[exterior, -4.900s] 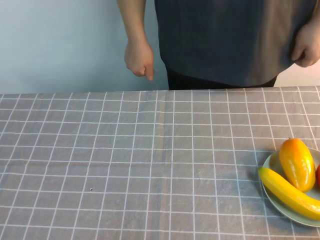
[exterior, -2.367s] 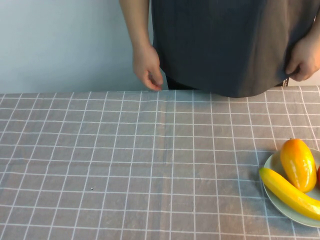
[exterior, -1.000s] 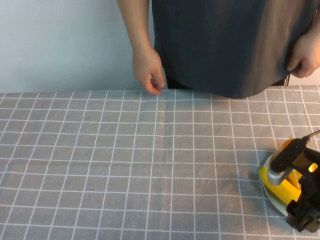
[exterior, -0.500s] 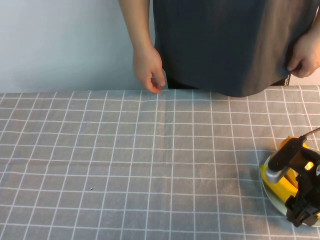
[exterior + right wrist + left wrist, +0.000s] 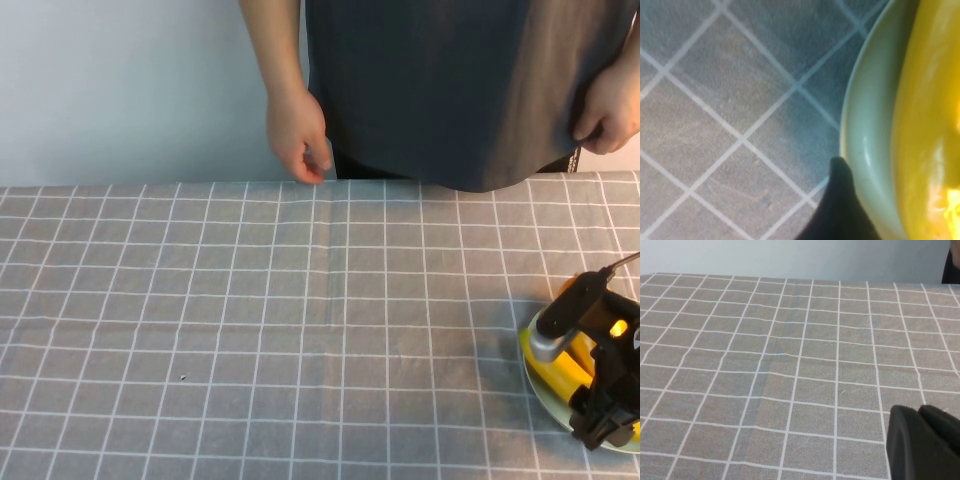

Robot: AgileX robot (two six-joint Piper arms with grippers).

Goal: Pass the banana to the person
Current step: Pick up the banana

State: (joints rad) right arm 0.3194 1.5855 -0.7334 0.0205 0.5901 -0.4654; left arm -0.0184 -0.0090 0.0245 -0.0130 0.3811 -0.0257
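The banana (image 5: 553, 365) lies on a pale green plate (image 5: 537, 388) at the table's right edge, mostly covered by my right gripper (image 5: 604, 424). The right gripper is open and low over the banana. In the right wrist view the banana (image 5: 925, 125) fills one side, and one dark fingertip (image 5: 840, 200) sits just outside the plate's rim (image 5: 865, 130); the other finger is out of frame. The person (image 5: 430, 90) stands behind the far table edge with one hand (image 5: 298, 140) hanging near it. My left gripper (image 5: 925, 440) is shut and empty above bare cloth; it does not show in the high view.
An orange-yellow fruit (image 5: 571, 289) on the same plate is almost hidden behind the right arm. The person's other hand (image 5: 608, 110) rests at the shirt hem at far right. A grey checked cloth (image 5: 300, 340) covers the table.
My right arm came into the high view from the lower right and has settled lower over the banana on the plate. The person's hand has barely moved.
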